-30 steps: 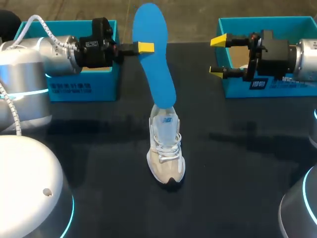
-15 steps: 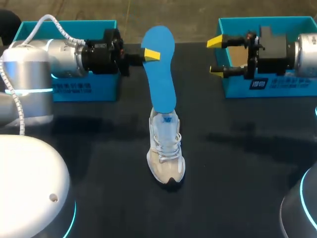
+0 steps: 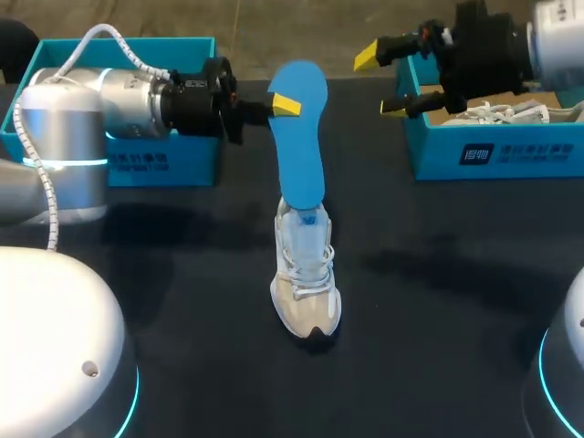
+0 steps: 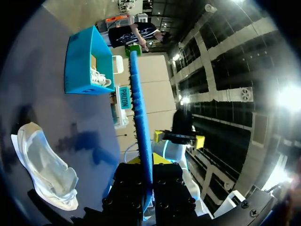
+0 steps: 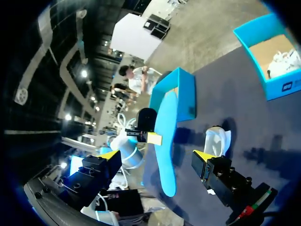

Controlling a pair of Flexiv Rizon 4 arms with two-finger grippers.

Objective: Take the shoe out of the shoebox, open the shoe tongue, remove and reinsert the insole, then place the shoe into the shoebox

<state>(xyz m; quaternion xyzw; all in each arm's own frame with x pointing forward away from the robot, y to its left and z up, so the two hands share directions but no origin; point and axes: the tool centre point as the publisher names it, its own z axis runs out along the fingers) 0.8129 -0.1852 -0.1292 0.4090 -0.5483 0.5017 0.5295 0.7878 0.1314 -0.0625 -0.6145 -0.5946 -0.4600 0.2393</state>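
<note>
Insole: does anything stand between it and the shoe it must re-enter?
Nothing visible. The left gripper holds the insole, in the air clear of the shoe; the open right gripper is off to one side.

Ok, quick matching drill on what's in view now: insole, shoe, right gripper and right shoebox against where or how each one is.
1. insole
2. shoe
3. right gripper
4. right shoebox

A. open, in the air, holding nothing
B. standing on the table
C. a second shoe lies inside
D. clamped in the left gripper, in the air clear of the shoe

Pairs: 1-D, 2-B, 3-A, 4-C
</note>
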